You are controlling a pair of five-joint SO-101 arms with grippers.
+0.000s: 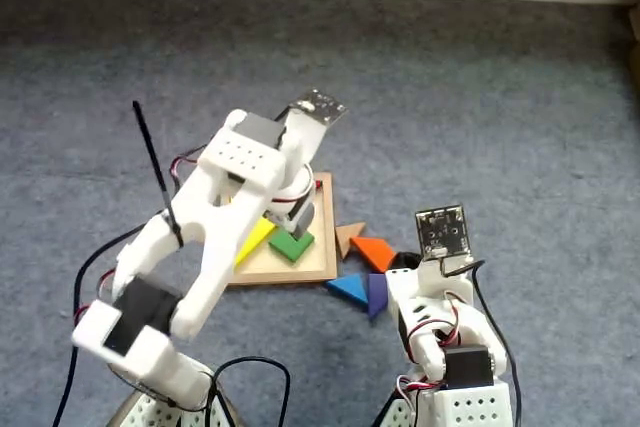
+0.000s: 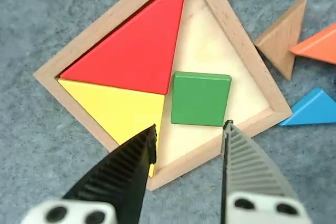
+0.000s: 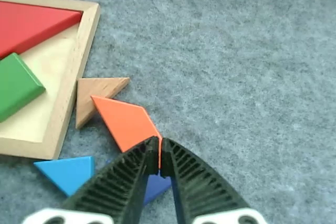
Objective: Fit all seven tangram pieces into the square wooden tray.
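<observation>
- Grey felt covers the counter (image 1: 520,87), and the square wooden tray (image 2: 79,45) lies flat on it.
- Inside the tray, a red triangle (image 2: 131,51) and a yellow triangle (image 2: 115,111) touch along one edge, with a green square (image 2: 200,98) just beside both.
- Just outside the tray lie a plain wooden triangle (image 3: 94,95), an orange piece (image 3: 126,121) and a blue triangle (image 3: 68,171).
- The left arm's (image 1: 230,217) jaws stand wide above the rim by the yellow triangle, holding nothing.
- The right arm's (image 1: 440,317) jaws are nearly closed at the orange piece's corner; I cannot tell if they pinch it.

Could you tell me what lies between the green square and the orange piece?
The tray rim and the tan triangle, seen in the right wrist view.
</observation>
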